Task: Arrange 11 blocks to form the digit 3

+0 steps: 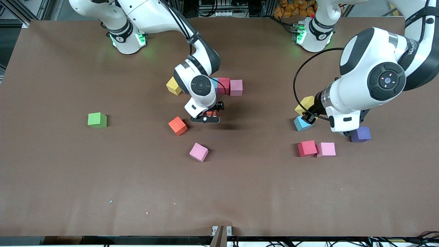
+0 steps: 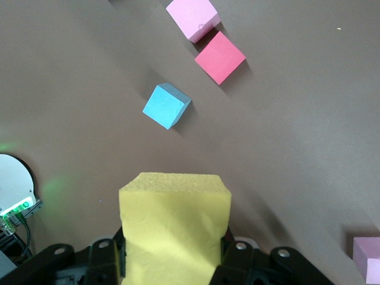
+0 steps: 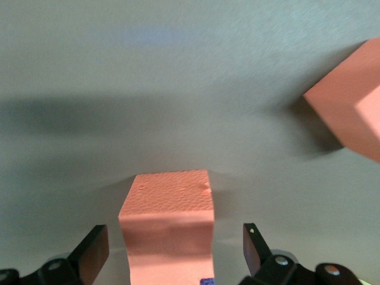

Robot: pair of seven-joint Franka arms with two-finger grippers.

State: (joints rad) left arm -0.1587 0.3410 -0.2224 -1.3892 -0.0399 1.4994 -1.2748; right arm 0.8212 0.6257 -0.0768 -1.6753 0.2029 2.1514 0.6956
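R claw (image 3: 172, 249) w/ fingers apart around orange block (image 3: 169, 228), set on bench just nearer cam than top bar (image 1: 229, 86), prob as joining cube. L claw (image 2: 172, 261) clamped on yellow block (image 2: 175, 225), aloft near light blue block (image 2: 167, 105), likely for delivery.

Light blue cube (image 1: 214, 82) mostly hidden by right arm; purple cube (image 1: 361, 134) partly under left arm

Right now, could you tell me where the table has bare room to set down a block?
The widest bare stretch is the table nearer the camera than the loose pink block and the red-and-pink pair. Another lies between the green block and the orange block. It is crowded around the right hand and the left hand.
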